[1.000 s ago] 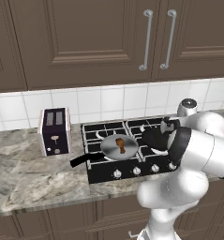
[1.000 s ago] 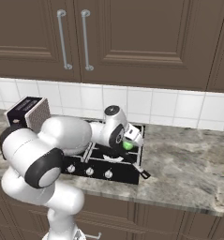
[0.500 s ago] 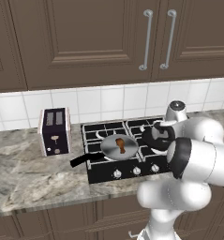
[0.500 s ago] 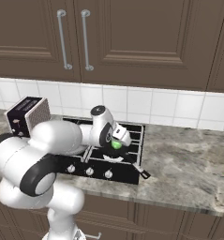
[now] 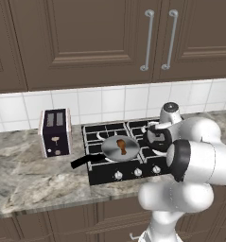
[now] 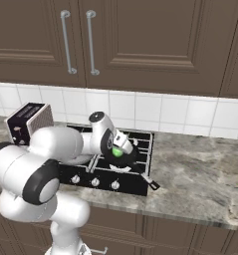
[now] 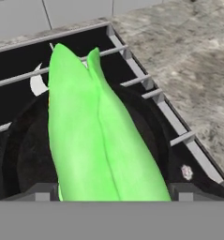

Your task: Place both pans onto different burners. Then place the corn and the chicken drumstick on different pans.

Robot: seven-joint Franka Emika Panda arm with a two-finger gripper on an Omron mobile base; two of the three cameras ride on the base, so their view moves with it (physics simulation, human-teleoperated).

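The green corn [image 7: 99,140], a long smooth husk with two pointed leaf tips, sits between the tool's [image 6: 118,150] widely spread fingers, over the round all-dark pan [image 7: 19,159]. It seems to be gripped, though the contact itself is hidden at the lower edge of the hand view. That black pan [image 6: 131,158] rests on the front right burner of the matte black hob [image 6: 143,142], its thin handle [image 6: 148,180] reaching past the hob's right edge over the bench [image 6: 200,174]. Silvery grate bars [image 7: 132,61] cross the hob behind it.

In the left base view, the silvery-grey pan [image 5: 115,150] with its long black handle [image 5: 86,160] sits on the front left burner, and the small orange-brown chicken drumstick [image 5: 121,146] lies inside it. A boxy dark toaster [image 5: 55,132] with two top slots stands on the veined marble bench [image 5: 20,175], just left of the hob. Round silver knobs [image 5: 137,172] line the hob's front.
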